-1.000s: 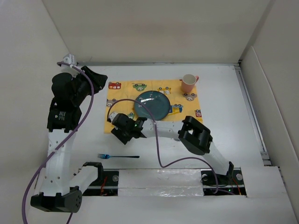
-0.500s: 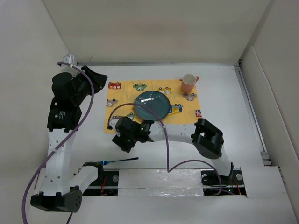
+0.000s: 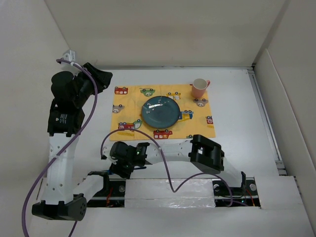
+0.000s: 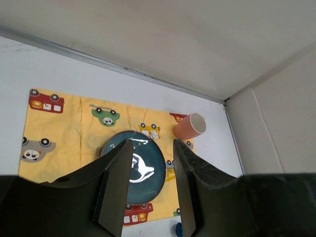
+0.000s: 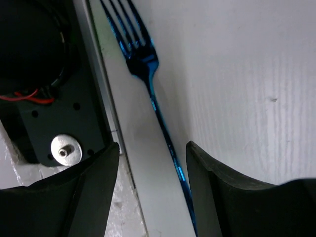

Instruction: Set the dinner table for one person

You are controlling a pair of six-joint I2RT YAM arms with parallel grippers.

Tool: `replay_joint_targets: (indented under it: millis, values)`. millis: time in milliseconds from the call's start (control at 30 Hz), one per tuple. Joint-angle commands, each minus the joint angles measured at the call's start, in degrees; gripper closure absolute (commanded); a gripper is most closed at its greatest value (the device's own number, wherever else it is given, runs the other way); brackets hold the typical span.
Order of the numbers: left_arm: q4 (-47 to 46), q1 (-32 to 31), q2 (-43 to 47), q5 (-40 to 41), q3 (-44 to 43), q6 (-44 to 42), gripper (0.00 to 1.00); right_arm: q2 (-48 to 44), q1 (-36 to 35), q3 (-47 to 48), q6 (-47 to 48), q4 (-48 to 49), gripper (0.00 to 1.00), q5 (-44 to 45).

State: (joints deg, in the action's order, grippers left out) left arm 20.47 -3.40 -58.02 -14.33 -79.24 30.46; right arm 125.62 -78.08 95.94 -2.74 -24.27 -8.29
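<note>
Glossy blue metal fork (image 5: 157,111) lies along the smooth white dinner table (image 3: 237,118)'s near edge, tines leftward. Right gripper (image 5: 152,163) straddles it wide, untouching; left gripper (image 4: 149,187) gapes empty.

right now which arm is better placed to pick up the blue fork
Right. The right gripper hangs open over the blue fork, with the handle running between its fingers. The left gripper is raised and open, facing the placemat, far from the fork.
</note>
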Motion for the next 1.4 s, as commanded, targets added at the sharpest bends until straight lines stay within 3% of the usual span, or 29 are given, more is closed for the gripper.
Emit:
replay_joint_targets:
  millis: [0, 200, 300, 400, 633, 767, 1000, 1200, 1333, 1367]
  values:
    - [-2.01, -0.12, 1.24, -0.09, -0.83, -0.57, 0.65, 1.46, -0.40, 1.98, -0.24, 2.72, 0.39, 5.73]
    - [-1.49, -0.12, 1.86, -0.17, -0.38, -0.84, 0.65, 2.78, -0.40, -0.22, -2.70, 4.50, 0.44, 9.79]
    - [-0.61, -0.12, 2.21, 0.70, -0.65, -1.36, 0.65, 1.91, -0.93, -3.90, -4.64, 6.78, 0.57, 13.64]
    - [0.01, -0.12, 3.00, 2.37, 0.22, -1.37, 0.65, -0.19, -1.54, -8.03, -7.97, 11.24, 0.77, 22.49]
    - [3.43, -0.12, 5.45, 7.37, 2.42, -2.95, 0.65, -2.13, -2.60, -10.25, -12.37, 11.53, 1.00, 27.19]
    - [5.27, -0.12, 6.25, 10.28, 3.31, -3.47, 0.64, -6.34, -2.60, -8.15, -15.00, 9.51, 1.00, 26.58]
    - [6.16, -2.13, 6.69, 16.17, 2.95, -3.22, 0.62, -9.96, 3.71, 1.15, -20.19, 4.07, 1.00, 26.13]
    - [5.55, -3.90, 6.78, 20.48, 6.02, 0.39, 0.69, -2.06, 10.75, 13.90, -30.11, -3.76, 1.00, 30.61]
    - [5.63, -5.90, 8.09, 17.32, 10.50, 2.41, 0.73, 4.62, 16.54, 26.80, -37.50, -7.80, 1.00, 32.46]
    - [6.24, -6.61, 8.36, 17.75, 11.90, 2.33, 0.84, 7.15, 17.43, 28.76, -39.08, -7.89, 1.00, 32.12]
